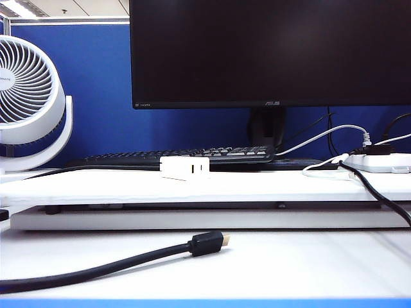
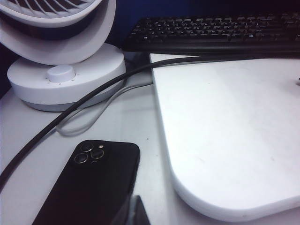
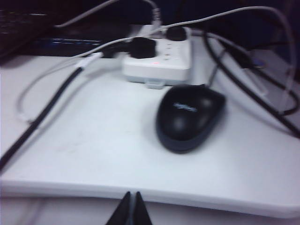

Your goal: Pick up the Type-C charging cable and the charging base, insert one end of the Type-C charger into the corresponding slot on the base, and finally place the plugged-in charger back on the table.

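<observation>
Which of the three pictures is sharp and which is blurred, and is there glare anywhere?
Exterior view: sharp, evenly lit; the black cable is crisp. Left wrist view: fairly sharp, soft highlight on the phone. Right wrist view: blurred throughout, glossy reflections on the mouse.

In the exterior view neither arm shows, the monitor point(image 1: 270, 51) and the fan point(image 1: 29, 102) run past the picture's edges, and the charging base point(image 1: 185, 167) hides part of the keyboard point(image 1: 186, 156). The left gripper point(image 2: 132, 213) and right gripper point(image 3: 131, 211) show only dark tips of closed jaws at each wrist picture's edge. The phone point(image 2: 93, 187) is cut off. The right wrist view is blurred, so the mouse point(image 3: 190, 117) logo cannot be read.
</observation>
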### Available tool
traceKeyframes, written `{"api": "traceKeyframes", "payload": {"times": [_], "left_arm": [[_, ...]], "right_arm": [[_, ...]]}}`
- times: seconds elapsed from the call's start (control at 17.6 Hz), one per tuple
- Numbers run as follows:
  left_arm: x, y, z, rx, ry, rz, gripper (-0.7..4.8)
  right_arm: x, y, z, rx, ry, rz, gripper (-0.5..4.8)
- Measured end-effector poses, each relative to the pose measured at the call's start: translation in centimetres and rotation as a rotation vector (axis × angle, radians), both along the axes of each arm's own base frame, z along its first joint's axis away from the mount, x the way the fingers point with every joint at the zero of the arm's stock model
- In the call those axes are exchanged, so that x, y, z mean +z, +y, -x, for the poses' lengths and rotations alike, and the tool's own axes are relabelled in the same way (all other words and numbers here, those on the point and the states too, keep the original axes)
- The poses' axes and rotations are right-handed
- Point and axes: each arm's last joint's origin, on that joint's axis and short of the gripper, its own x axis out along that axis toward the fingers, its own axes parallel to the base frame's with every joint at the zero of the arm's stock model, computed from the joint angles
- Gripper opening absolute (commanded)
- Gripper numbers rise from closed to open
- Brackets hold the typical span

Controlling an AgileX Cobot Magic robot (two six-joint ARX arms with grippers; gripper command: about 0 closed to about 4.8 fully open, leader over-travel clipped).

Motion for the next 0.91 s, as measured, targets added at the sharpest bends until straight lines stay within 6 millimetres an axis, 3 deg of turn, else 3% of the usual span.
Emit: {"api": "traceKeyframes", "payload": {"times": [0.45, 0.62, 0.68, 0.91], "left_arm": [[0.0, -0.2, 0.0, -0.063, 0.003, 0.009, -0.06], [0.1, 0.1, 0.0, 0.049, -0.010, 0.068, -0.06], [3.3, 0.2, 0.4, 0.061, -0.124, 0.217, -0.06], [8.5, 0.3, 0.8, 0.082, -0.240, 0.235, -0.06]], "right_arm": [[0.0, 1.7, 0.2, 0.211, 0.006, -0.009, -0.06], [0.4, 1.3, 0.1, 0.084, -0.046, -0.023, -0.06], [3.9, 1.2, 0.6, 0.078, -0.188, -0.086, -0.06], [8.9, 0.9, 1.9, 0.076, -0.330, -0.115, -0.06]]}}
